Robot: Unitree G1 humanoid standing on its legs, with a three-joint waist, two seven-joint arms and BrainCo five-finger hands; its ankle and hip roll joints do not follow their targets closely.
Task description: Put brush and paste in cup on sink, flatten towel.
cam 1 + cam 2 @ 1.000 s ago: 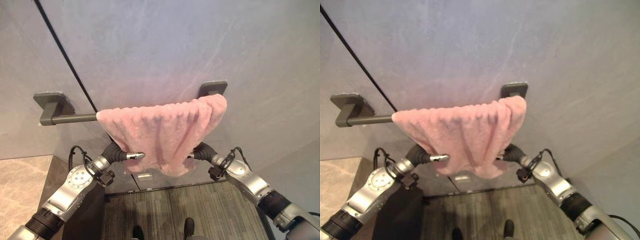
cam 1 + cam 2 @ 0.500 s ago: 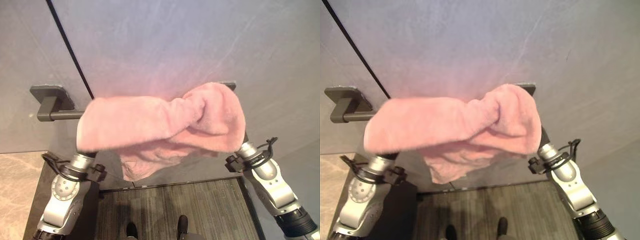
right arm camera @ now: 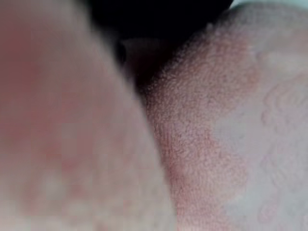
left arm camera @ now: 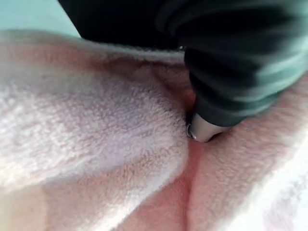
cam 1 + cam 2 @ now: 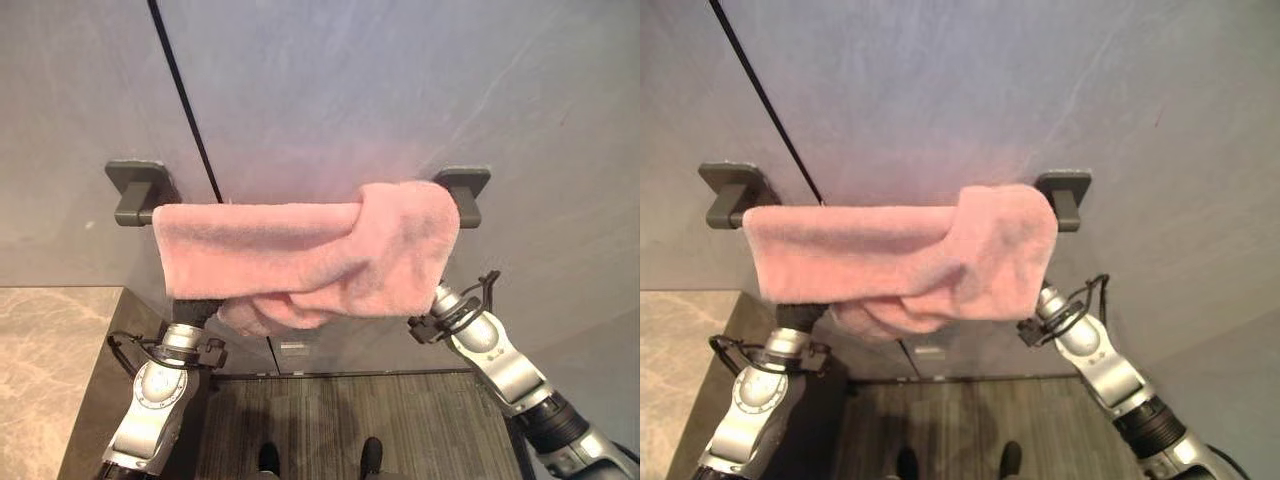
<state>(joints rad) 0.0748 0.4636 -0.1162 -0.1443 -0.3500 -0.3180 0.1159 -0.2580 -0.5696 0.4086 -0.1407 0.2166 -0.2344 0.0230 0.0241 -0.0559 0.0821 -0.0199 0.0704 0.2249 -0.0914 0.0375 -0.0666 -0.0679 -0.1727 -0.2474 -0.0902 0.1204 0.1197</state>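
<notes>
Both hands are hidden under the fluffy pink towel (image 5: 300, 255), so finger state cannot be told. The towel is draped, bunched at the right, over the dark grey wall rail (image 5: 135, 200). In the left wrist view, the left hand (image 4: 204, 129) is seen pressed into its folds.

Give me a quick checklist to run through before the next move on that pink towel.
1. Fluffy pink towel hangs on the dark grey wall rail: ok.
2. Towel lies flat: not ok, its right end is folded over and a lump hangs beneath.
3. Towel spans the rail between both brackets: ok.
4. Left hand is at the cloth: ok; grip: cannot tell.
5. Right hand's grip, hidden under the towel: cannot tell.
</notes>
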